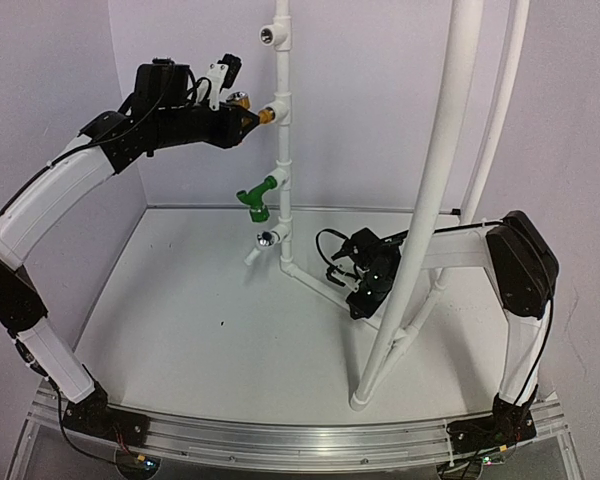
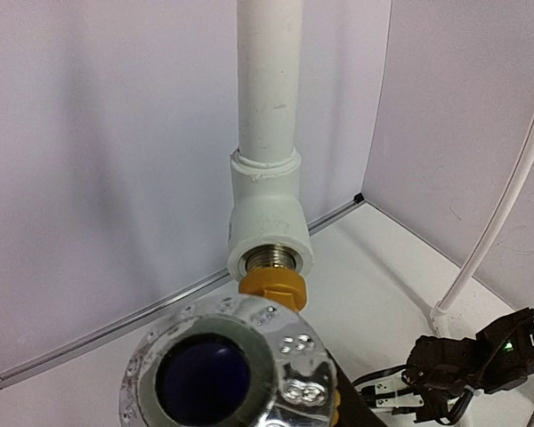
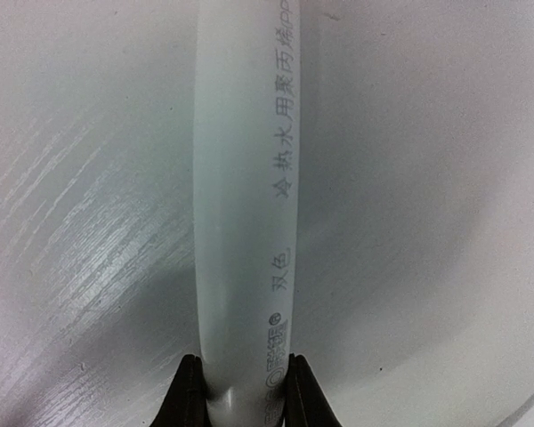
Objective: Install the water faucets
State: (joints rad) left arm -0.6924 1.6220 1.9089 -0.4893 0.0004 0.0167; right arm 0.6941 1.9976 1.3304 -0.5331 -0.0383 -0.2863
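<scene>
The brass-gold faucet (image 1: 264, 113) sits with its thread in a white tee (image 1: 282, 106) high on the upright pipe. In the left wrist view its shiny round knob (image 2: 218, 378) fills the bottom and its gold hex (image 2: 271, 286) meets the tee's threaded mouth (image 2: 269, 258). My left gripper (image 1: 246, 120) is raised and shut on this faucet; its fingers are mostly hidden behind it. The green faucet (image 1: 253, 199) is seated in the tee below, spout down. My right gripper (image 1: 361, 299) is shut on the white base pipe (image 3: 240, 178) low on the table, one finger (image 3: 187, 396) on each side.
An open tee (image 1: 273, 35) tops the upright pipe and a white faucet with a shiny round knob sits near its foot. Two tall curved white pipes (image 1: 435, 190) rise, one in front of the right arm and one behind it. White walls close the back and left.
</scene>
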